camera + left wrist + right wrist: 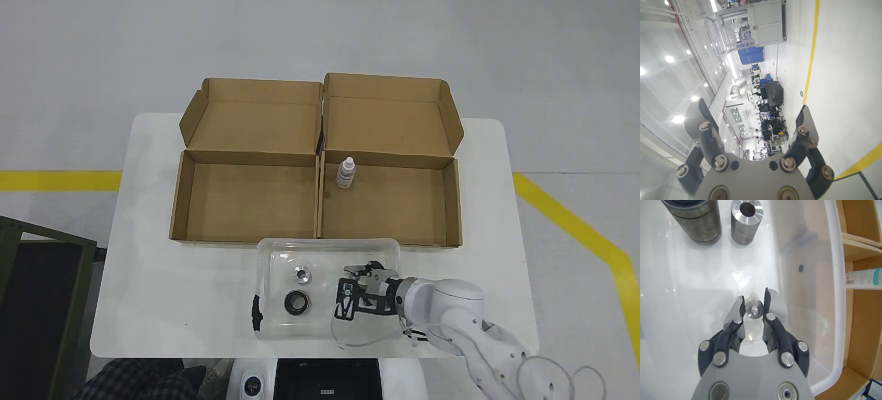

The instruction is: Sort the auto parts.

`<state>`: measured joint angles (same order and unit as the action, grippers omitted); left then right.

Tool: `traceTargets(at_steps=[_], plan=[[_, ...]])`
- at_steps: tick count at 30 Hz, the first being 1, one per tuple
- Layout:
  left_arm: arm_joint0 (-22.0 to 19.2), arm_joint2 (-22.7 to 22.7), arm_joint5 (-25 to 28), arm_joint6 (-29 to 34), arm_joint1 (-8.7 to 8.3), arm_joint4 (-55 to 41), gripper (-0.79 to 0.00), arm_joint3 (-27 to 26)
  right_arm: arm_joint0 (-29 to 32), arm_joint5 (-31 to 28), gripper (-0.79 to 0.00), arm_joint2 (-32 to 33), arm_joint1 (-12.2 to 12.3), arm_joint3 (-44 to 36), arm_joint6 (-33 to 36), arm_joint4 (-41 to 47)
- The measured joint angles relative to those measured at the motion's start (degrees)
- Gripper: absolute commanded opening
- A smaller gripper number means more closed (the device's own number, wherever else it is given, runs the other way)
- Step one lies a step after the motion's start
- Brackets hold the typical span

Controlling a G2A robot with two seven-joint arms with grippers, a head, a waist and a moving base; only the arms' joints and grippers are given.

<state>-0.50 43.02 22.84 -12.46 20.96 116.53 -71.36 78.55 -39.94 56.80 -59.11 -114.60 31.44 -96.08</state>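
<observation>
My right gripper is down inside the clear bin, pinching a small metal part. The part sits squarely between my two pads, its coned end face turned up toward my wrist. I cannot tell whether it touches the bin floor. Seen from above, this gripper is near the middle of the bin.

Beyond my fingertips, well apart from the held part, two more parts stand upright side by side. One is a steel cylinder with a bore and the other a larger dark cylinder.

Past the bin on the table lie two open cardboard boxes. The left box is bare and the right box holds a small bottle.

My left gripper is spread wide, holding nothing, and points off toward the room.
</observation>
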Motion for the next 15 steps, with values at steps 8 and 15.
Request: traceTargets(at_steps=[8,15], plan=[[0.0,0.0,0.0,0.0,0.0,0.0,0.0,0.0,0.8,-0.5,-0.785,0.6,0.1,-3.4,-1.7,0.7],[0.0,0.0,0.0,0.0,0.0,0.0,0.0,0.0,1.8,-0.1,-0.785,1.9,0.2,-6.1,-5.3,3.1]])
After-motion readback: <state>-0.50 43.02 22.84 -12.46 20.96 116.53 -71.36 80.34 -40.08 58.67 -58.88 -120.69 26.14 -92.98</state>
